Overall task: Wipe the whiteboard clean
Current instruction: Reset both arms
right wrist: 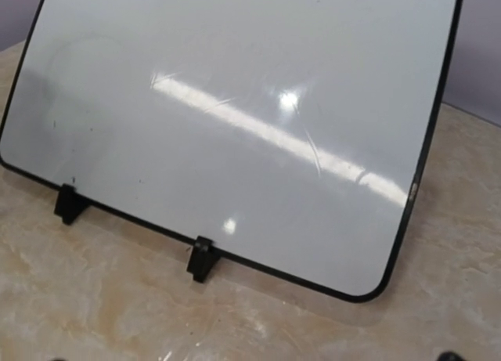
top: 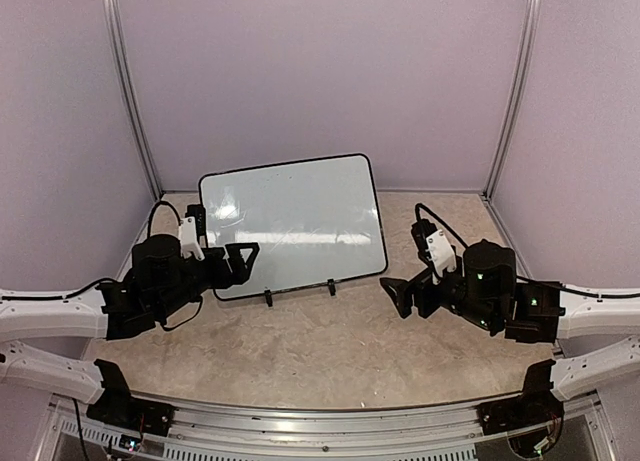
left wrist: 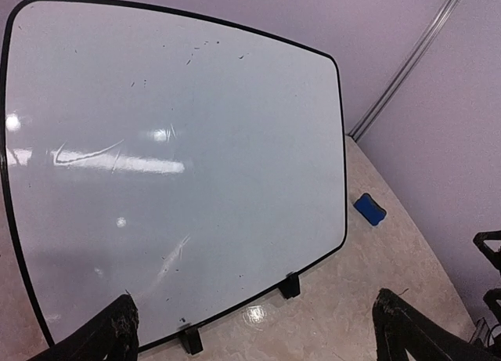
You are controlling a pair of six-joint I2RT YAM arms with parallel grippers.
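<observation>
The whiteboard (top: 295,226) stands tilted back on two small black feet at the middle of the table. Its surface is glossy white with only faint smears and a few dark specks, as the left wrist view (left wrist: 172,165) and the right wrist view (right wrist: 235,118) show. My left gripper (top: 243,261) is open and empty, just in front of the board's lower left corner; both fingers (left wrist: 109,337) show far apart. My right gripper (top: 397,299) is open and empty, in front of the board's lower right corner.
A small blue-and-black eraser block (left wrist: 369,209) lies on the table just right of the board; it does not show in the top view. Pale walls with metal corner posts (top: 130,91) close in the back and sides.
</observation>
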